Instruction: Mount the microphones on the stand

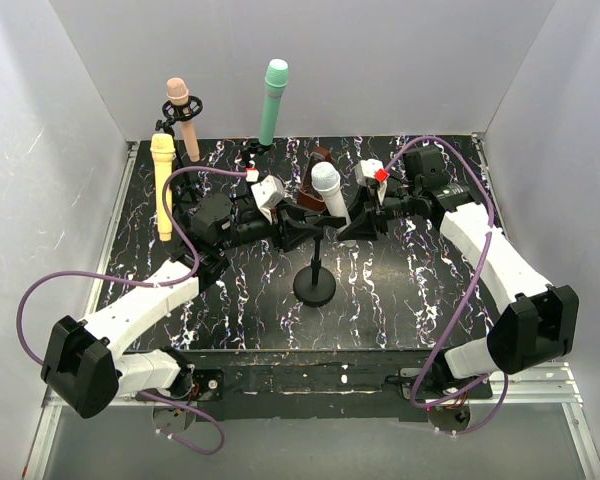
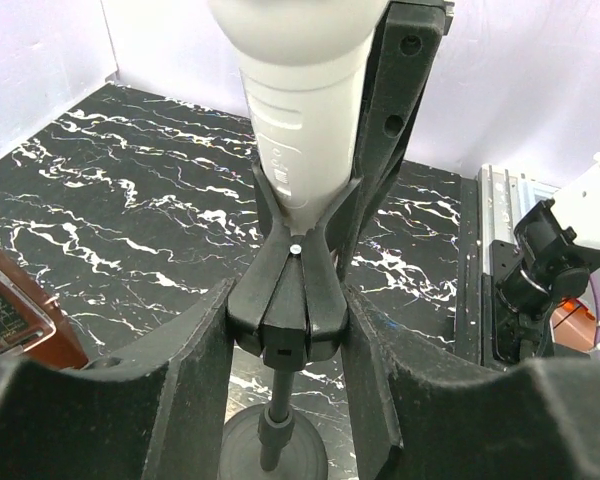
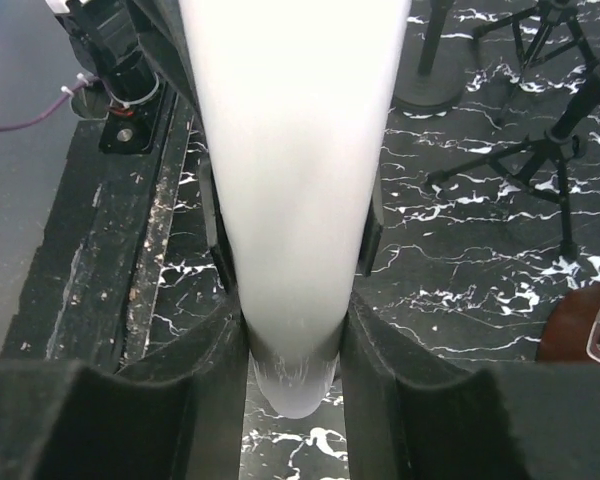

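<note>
The white microphone (image 1: pixel 327 188) stands tilted in the black clip (image 2: pixel 290 305) on top of the round-based stand (image 1: pixel 314 284) in the middle of the table. My left gripper (image 1: pixel 286 222) is shut on that clip from the left, its pads (image 2: pixel 195 365) pressing both sides. From the right, my right gripper (image 1: pixel 356 218) is shut on the white microphone (image 3: pixel 295 180), low on the handle. The peach-pink microphone (image 1: pixel 180 112), the pale yellow one (image 1: pixel 162 185) and the teal-green one (image 1: pixel 273 100) stand upright on stands at the back left.
A brown metronome (image 1: pixel 314 178) sits just behind the white microphone and shows at the left in the left wrist view (image 2: pixel 10 320). Black tripod legs (image 3: pixel 540 150) spread over the marble top. White walls enclose the table on three sides.
</note>
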{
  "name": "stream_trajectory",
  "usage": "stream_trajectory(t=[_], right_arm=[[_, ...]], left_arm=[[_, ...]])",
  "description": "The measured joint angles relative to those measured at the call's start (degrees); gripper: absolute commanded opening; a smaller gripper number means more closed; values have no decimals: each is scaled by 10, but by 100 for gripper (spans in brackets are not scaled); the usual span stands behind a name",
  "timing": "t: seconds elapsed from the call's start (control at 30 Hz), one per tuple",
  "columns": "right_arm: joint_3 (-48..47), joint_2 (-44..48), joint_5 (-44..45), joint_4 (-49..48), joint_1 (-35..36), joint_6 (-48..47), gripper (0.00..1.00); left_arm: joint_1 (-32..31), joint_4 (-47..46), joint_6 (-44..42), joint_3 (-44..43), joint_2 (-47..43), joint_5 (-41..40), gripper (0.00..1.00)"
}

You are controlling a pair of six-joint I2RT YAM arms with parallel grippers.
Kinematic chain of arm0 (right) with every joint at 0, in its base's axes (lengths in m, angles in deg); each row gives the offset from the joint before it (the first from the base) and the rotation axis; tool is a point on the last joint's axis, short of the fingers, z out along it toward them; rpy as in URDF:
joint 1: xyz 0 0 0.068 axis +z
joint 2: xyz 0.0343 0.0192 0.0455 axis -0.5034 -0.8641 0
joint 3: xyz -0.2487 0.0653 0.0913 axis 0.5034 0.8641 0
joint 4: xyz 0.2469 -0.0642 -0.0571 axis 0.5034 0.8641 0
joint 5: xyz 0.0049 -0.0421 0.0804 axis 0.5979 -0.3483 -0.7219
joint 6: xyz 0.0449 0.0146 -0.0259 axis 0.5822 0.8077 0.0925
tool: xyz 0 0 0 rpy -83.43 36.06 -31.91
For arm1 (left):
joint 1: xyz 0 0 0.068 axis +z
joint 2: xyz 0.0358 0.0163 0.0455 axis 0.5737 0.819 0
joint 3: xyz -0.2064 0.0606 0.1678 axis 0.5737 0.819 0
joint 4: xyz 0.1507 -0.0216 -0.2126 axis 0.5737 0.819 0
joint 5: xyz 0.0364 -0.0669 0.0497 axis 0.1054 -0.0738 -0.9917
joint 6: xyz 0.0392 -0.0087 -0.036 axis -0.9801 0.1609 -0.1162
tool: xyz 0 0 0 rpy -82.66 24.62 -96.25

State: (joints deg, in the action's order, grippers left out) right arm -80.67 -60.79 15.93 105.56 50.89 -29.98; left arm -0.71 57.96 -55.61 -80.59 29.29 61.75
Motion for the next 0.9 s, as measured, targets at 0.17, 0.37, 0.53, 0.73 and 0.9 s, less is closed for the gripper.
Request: stream_trajectory(t=[0.17, 0.37, 0.53, 0.73, 0.9], right_arm=[[9, 0, 2, -24, 5, 19, 5], [20, 0, 6, -66, 16, 57, 4], [30, 1, 9, -100, 22, 90, 6], [34, 5, 15, -110, 24, 109, 57], [47, 16, 25, -108, 31, 122, 80]], left_arm=[[1, -3, 10, 1, 0, 0, 3], [4, -40, 42, 22, -2, -3, 0], [4, -74, 68, 42, -7, -14, 4], [3, -76, 78, 43, -9, -23, 57], [-3, -71, 90, 43, -10, -22, 93]])
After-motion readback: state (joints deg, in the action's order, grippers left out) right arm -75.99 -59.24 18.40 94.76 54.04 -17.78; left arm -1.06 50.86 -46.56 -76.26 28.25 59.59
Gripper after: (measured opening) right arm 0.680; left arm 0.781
